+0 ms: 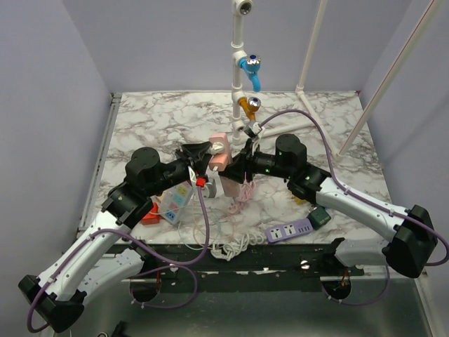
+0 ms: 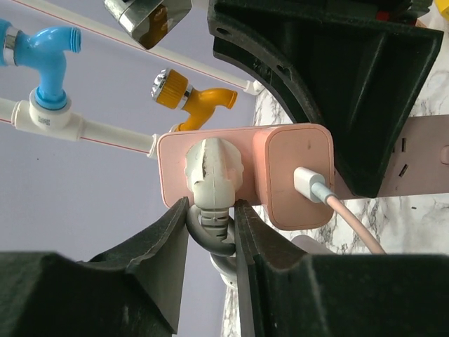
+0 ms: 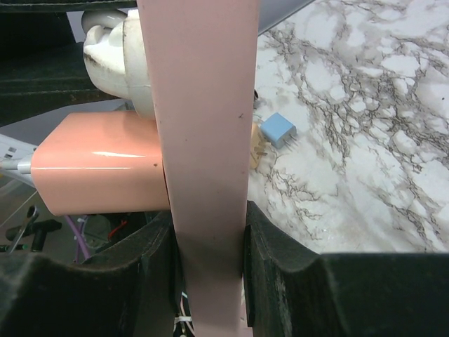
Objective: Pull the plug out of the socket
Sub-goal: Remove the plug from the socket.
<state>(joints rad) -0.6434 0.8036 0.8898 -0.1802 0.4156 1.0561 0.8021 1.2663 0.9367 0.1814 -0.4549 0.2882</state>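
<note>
White plug (image 2: 210, 167) sits in the pink socket (image 2: 172, 151), centre frame.
Left gripper (image 2: 210, 225) pinches its ribbed neck; right gripper (image 3: 209, 242) clamps the socket. The plug looks light and rigid, the neck rubbery, so hold nearer the body.

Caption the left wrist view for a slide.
Left fingers pinch the off-white rubber plug seated in the pink plastic socket strip.

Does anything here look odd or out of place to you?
Yes. The pink plastic power strip is not lying on the marble table: the right gripper clamps it on edge in the air, while the left gripper pinches the neck of the scuffed white plug seated in it.
</note>
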